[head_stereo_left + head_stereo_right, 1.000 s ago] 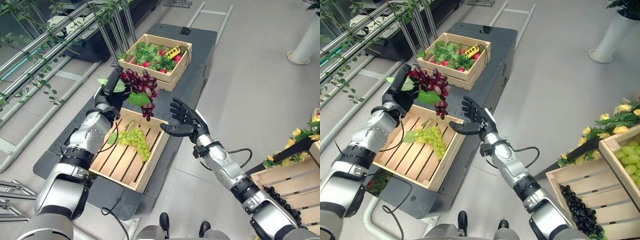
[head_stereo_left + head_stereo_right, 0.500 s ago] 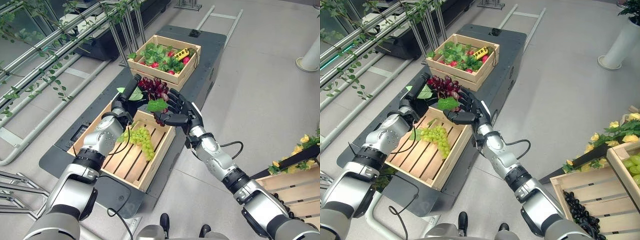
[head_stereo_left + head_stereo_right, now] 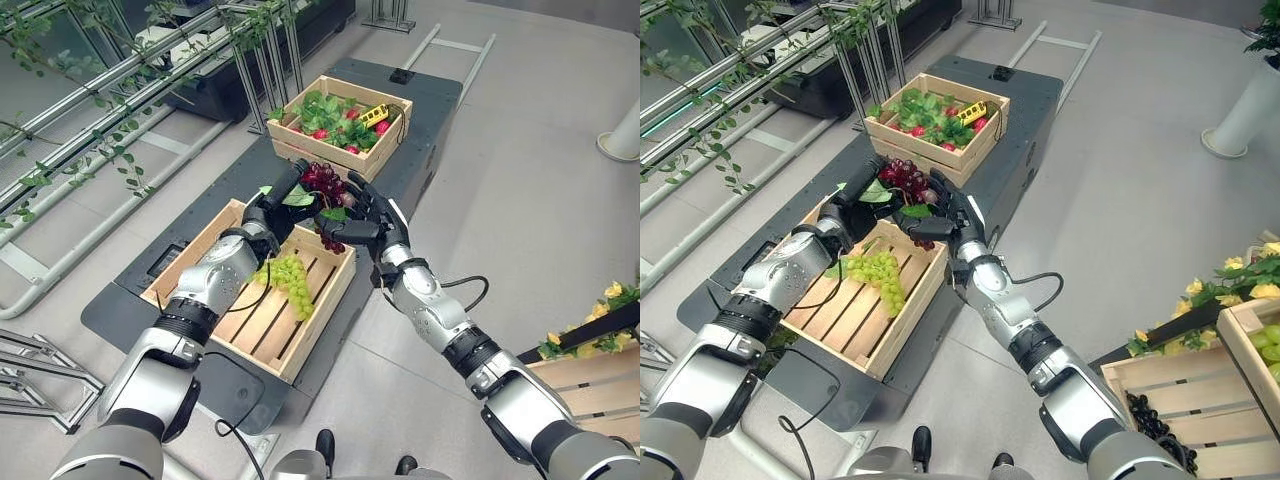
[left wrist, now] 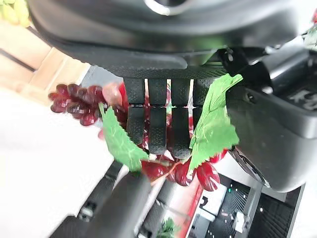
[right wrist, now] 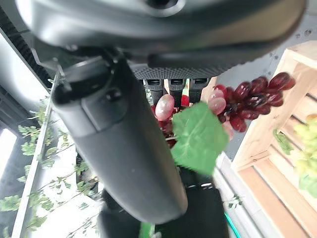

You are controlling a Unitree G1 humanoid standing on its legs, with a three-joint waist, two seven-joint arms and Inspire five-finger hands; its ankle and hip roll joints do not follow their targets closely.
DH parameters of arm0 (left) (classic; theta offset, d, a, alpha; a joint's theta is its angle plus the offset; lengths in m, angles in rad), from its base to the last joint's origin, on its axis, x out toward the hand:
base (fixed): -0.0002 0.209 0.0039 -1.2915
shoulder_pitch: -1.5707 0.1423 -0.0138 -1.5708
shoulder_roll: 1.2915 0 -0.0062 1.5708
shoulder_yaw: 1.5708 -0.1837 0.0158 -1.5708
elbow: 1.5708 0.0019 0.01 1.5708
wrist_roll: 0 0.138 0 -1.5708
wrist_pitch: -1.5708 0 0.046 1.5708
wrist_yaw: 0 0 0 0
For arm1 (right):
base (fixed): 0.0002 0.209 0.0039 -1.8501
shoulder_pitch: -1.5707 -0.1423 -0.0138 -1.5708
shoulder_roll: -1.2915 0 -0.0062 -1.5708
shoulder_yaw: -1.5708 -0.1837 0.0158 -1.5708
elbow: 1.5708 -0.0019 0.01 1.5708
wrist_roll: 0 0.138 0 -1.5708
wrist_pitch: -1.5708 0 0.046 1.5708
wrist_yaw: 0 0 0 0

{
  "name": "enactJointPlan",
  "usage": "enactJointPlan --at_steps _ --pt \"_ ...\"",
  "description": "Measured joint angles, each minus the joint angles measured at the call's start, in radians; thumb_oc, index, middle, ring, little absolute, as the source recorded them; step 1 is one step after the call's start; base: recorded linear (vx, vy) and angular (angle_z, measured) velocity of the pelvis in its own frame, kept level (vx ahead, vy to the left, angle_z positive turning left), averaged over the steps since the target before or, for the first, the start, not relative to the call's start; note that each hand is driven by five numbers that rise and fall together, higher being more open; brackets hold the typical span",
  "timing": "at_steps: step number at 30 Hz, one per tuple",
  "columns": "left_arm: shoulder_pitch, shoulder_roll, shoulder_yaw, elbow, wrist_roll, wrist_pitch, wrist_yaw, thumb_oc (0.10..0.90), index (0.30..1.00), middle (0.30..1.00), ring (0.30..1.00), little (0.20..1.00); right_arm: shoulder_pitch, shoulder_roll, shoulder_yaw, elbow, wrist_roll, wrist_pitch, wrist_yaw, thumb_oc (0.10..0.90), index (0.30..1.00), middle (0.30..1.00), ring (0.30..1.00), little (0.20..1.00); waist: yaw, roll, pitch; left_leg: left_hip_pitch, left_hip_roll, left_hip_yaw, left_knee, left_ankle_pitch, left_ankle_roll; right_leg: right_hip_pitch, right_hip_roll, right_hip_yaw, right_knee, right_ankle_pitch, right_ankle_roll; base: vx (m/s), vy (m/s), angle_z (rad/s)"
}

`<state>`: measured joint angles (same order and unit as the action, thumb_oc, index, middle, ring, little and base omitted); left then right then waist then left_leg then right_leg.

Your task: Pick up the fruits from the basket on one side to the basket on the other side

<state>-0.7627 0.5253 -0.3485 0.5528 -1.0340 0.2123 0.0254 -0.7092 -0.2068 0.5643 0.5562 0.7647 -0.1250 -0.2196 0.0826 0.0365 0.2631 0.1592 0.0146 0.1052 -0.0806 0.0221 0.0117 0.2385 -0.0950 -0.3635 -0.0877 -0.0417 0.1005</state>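
A bunch of red grapes (image 3: 322, 183) with green leaves hangs in the air over the far end of the near wooden crate (image 3: 327, 305). My left hand (image 3: 274, 200) is shut on it from the left, its fingers (image 4: 158, 124) curled into the bunch (image 4: 74, 101). From the right, my right hand (image 3: 368, 213) is up against the same bunch (image 5: 247, 96). Its fingers are spread and its thumb (image 5: 124, 144) lies under the leaves. Green grapes (image 3: 291, 281) lie in the near crate.
A far crate (image 3: 300, 150) holds leaves, strawberries and a yellow toy (image 3: 376, 115); both crates stand on a black platform (image 3: 425, 150). At the right stand crates with dark grapes (image 3: 1155, 430) and green grapes (image 3: 1265, 340), beside yellow flowers (image 3: 1240, 285). Metal rails with vines (image 3: 100, 120) run along the left.
The camera has shifted. My right hand has moved left and up to the red grapes and now touches them; the left hand still holds the bunch.
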Motion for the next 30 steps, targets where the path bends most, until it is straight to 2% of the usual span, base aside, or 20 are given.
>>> enactJointPlan --at_steps 12,25,26,27,30 --pt "0.0 -0.002 -0.06 -0.163 0.0 0.05 -0.025 0.4 0.3 0.3 0.3 0.3 -0.032 0.018 -0.004 0.109 -0.002 0.026 -0.036 0.8 0.9 0.9 0.9 0.9 0.018 0.0 0.0 -0.002 -0.001 -0.016 0.0 0.001 0.001 0.006 0.0 -0.006 0.0 0.0 0.0 0.0 -0.001 0.03" --pt "0.002 -0.001 -0.062 -0.215 0.0 0.103 -0.026 0.4 0.3 0.3 0.3 0.3 -0.033 0.019 -0.005 0.108 0.0 0.029 -0.079 0.8 0.9 0.9 0.9 0.9 0.027 0.0 0.0 -0.001 -0.003 -0.02 0.0 0.001 0.002 0.008 -0.002 -0.008 0.0 0.0 0.0 0.0 0.0 0.0" --pt "0.002 -0.001 -0.062 -0.215 0.0 0.106 -0.026 0.4 0.3 0.3 0.3 0.3 -0.033 0.019 -0.005 0.108 0.0 0.027 -0.082 0.773 0.86 0.86 0.86 0.86 0.028 0.0 0.0 -0.002 -0.003 -0.02 0.0 0.001 0.002 0.008 -0.002 -0.008 0.0 0.0 0.0 0.0 0.0 0.0" --pt "0.002 -0.001 -0.062 -0.215 0.0 0.106 -0.026 0.4 0.3 0.3 0.3 0.3 -0.033 0.019 -0.004 0.108 0.0 0.025 -0.085 0.4 0.3 0.3 0.3 0.3 0.029 0.0 0.0 -0.002 -0.003 -0.02 0.0 0.002 0.002 0.008 -0.002 -0.008 0.0 0.0 0.0 0.0 0.0 0.0" --pt "0.002 -0.001 -0.057 -0.228 0.0 0.106 -0.026 0.4 0.3 0.3 0.3 0.3 -0.033 0.019 -0.004 0.108 -0.001 0.004 -0.086 0.4 0.3 0.3 0.3 0.3 0.031 0.0 0.0 -0.002 -0.004 -0.02 0.0 0.002 0.003 0.008 -0.003 -0.008 0.0 0.0 0.0 0.0 0.0 0.0"
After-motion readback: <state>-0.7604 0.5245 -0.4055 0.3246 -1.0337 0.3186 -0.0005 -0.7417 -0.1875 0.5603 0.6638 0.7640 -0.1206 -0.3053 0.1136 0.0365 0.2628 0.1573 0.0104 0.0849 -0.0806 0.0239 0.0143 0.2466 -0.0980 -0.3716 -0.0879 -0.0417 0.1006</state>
